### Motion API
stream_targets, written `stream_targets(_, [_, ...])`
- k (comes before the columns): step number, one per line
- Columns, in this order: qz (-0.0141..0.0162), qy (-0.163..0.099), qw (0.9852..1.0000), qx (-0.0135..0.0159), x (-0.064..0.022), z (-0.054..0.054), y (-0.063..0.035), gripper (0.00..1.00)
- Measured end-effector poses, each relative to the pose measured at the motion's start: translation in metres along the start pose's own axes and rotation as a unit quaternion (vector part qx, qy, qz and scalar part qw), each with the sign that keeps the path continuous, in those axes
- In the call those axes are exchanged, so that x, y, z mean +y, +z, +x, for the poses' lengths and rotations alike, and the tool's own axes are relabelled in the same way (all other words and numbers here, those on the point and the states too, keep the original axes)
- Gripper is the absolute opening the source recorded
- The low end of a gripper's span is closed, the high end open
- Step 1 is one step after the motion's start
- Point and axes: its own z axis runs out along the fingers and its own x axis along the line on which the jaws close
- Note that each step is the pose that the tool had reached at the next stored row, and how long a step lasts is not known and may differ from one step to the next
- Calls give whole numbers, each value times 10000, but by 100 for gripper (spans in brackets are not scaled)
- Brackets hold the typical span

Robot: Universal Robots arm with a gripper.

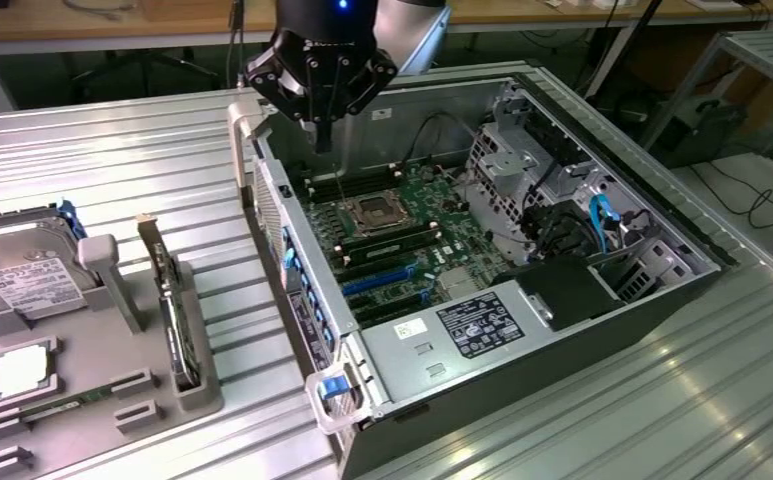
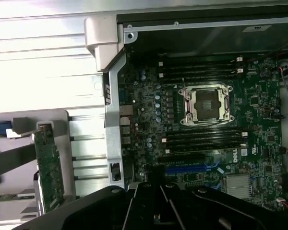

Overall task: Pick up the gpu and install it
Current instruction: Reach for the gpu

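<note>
The gpu (image 1: 173, 300) is a thin dark card with a pale metal bracket at its far end. It stands on edge in a grey holder (image 1: 193, 385) on the exterior view's left, beside the open computer case (image 1: 626, 330). In the wrist view the gpu (image 2: 49, 167) shows as a green board in the same holder. My gripper (image 1: 322, 140) hangs over the case's rear corner, above the motherboard (image 1: 420, 235), with its fingers shut together and nothing between them. It is well apart from the gpu. Its dark body (image 2: 158, 206) shows in the wrist view.
A silver hard drive (image 1: 19, 275) with a white label sits in the grey tray left of the gpu. The motherboard carries a CPU socket (image 1: 370, 212), memory sticks and blue slots (image 1: 379, 280). Drive cages and cables (image 1: 586, 225) fill the case's right side. Ribbed metal tabletop (image 1: 119, 170) surrounds everything.
</note>
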Motion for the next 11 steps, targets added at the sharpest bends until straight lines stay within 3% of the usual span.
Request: stream_targets(11, [0,0,10000,0,-4,52,-1,11])
